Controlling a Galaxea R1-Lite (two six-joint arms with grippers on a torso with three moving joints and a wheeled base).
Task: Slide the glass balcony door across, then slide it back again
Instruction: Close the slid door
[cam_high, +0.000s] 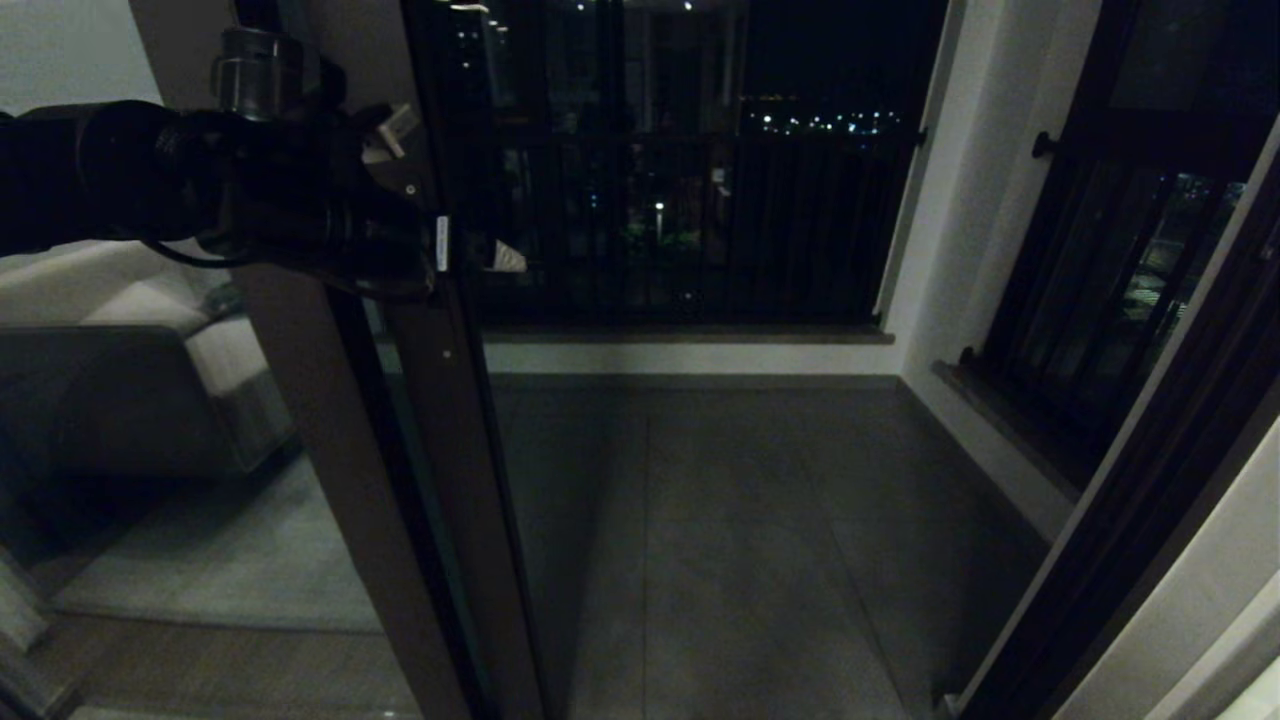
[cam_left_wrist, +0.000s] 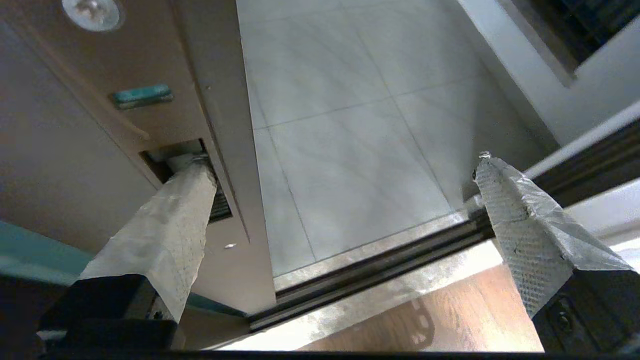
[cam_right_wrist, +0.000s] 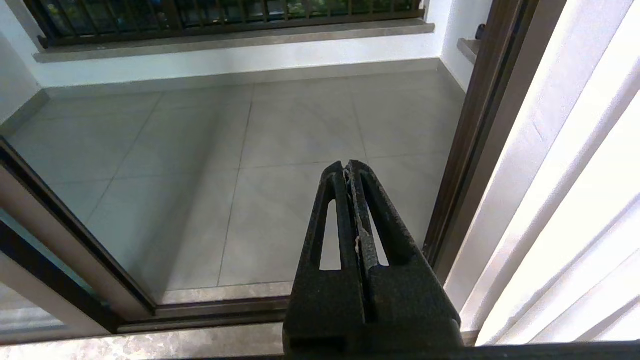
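The glass balcony door (cam_high: 450, 420) stands at the left, and its brown edge stile (cam_left_wrist: 165, 60) borders a wide open doorway. My left gripper (cam_high: 470, 255) is up at the stile, open wide. In the left wrist view the left gripper (cam_left_wrist: 337, 160) has one taped finger (cam_left_wrist: 175, 220) with its tip inside the recessed slot handle (cam_left_wrist: 165, 160). The other finger (cam_left_wrist: 520, 220) hangs free over the doorway. My right gripper (cam_right_wrist: 347, 167) is shut with nothing in it, low by the doorway's right side, and it does not show in the head view.
The floor track (cam_left_wrist: 380, 270) crosses the threshold between wood flooring and the tiled balcony floor (cam_high: 740, 520). A dark barred window (cam_high: 680, 200) closes the far side. The dark right jamb (cam_high: 1130, 520) and a white curtain (cam_right_wrist: 575, 200) bound the opening. A sofa (cam_high: 130, 380) shows through the glass.
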